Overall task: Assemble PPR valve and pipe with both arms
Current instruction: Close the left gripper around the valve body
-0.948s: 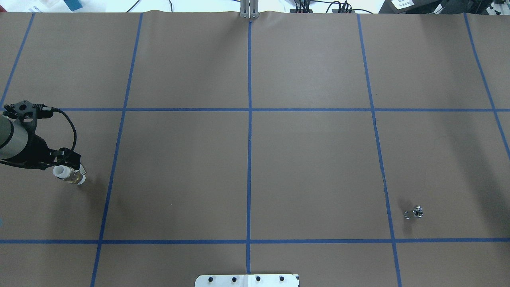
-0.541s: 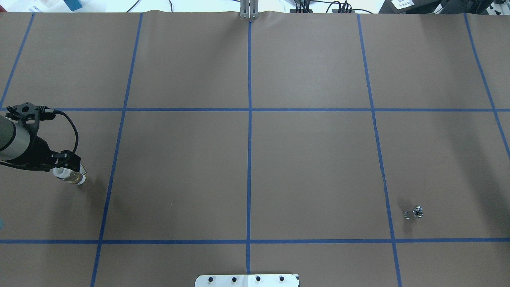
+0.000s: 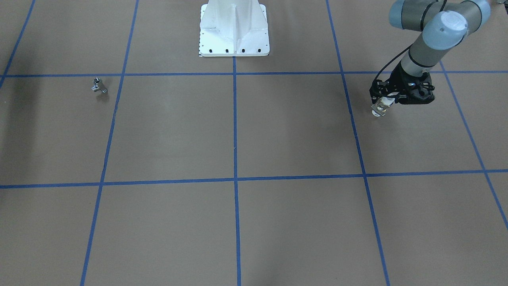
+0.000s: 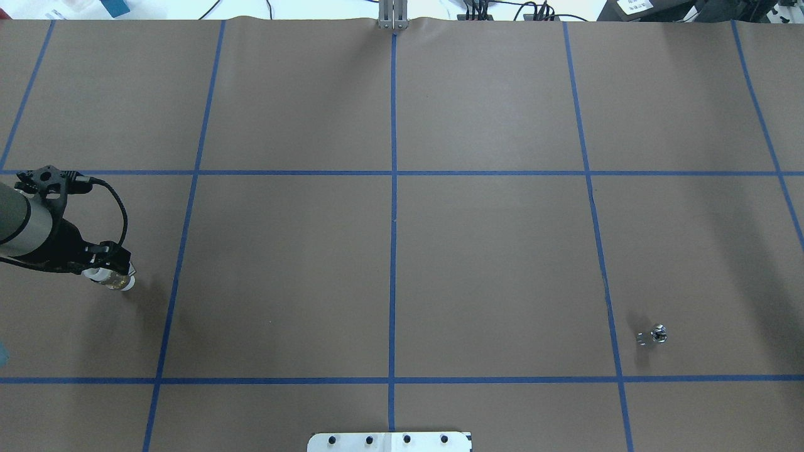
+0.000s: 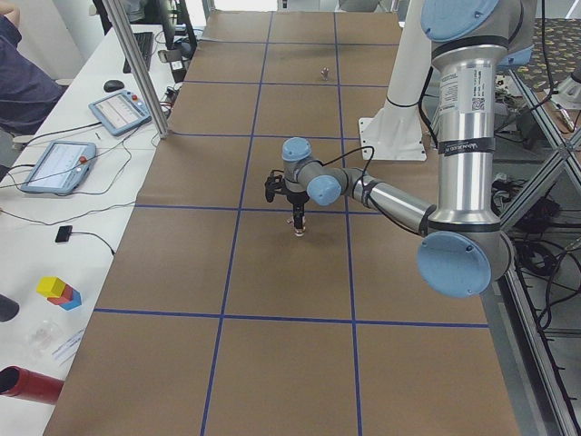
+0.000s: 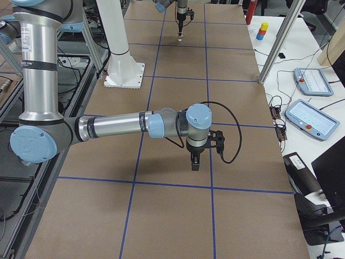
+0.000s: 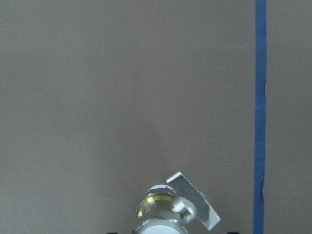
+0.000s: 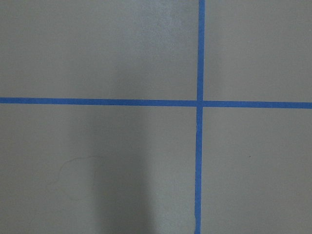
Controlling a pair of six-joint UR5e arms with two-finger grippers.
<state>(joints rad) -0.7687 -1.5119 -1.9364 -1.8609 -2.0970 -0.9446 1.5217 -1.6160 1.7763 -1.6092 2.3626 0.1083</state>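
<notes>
Robotics lab, bench setup. Evidence: two grey-and-blue jointed arms, left arm and right arm. A white pedestal stands on the table, which is wrapped in brown paper and gridded with blue tape. Touch-screen pendants with red buttons lie cabled on the white side bench. An aluminium post rises at the table edge (an operator sits there, mostly out of view).

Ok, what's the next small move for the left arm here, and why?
Probably shut the left gripper on the PPR valve. The gripper sits right over the PPR valve, which appears to rest on the table; whether it already grips I cannot tell. The pipe lies untouched far on the other side, so the PPR valve should be in hand first.
</notes>
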